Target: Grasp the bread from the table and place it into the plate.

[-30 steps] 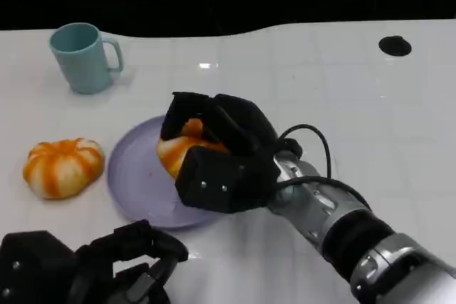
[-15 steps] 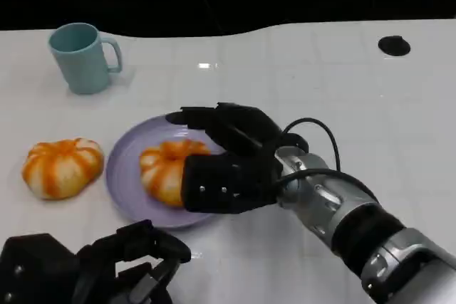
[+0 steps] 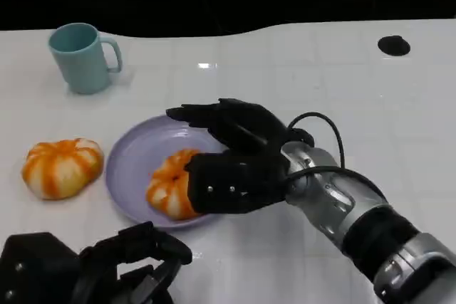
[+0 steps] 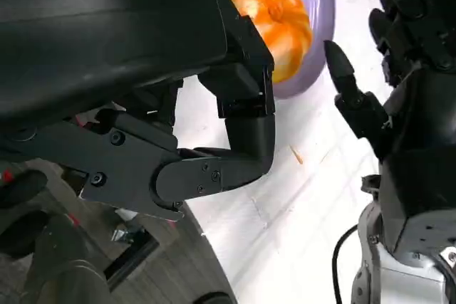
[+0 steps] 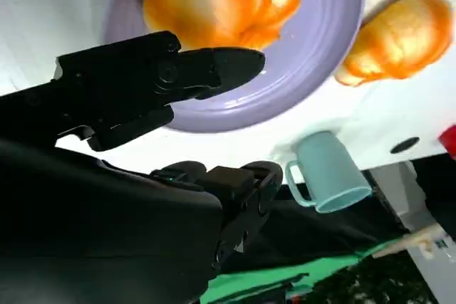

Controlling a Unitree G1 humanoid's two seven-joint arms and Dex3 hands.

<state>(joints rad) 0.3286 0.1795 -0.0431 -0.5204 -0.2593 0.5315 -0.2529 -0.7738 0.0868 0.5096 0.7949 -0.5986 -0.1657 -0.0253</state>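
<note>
White table (image 3: 399, 126): I see bread (image 3: 169, 184) on the plate (image 3: 132, 158); my right hand (image 3: 235, 161) over the plate, fingers apart, empty.

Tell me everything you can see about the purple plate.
The purple plate is round and shallow, with a raised rim and a smooth, plastic-looking surface. It lies flat on the white table. One orange-and-white bread rests inside it near the front edge. The right hand hovers open over its right side, not gripping.
</note>
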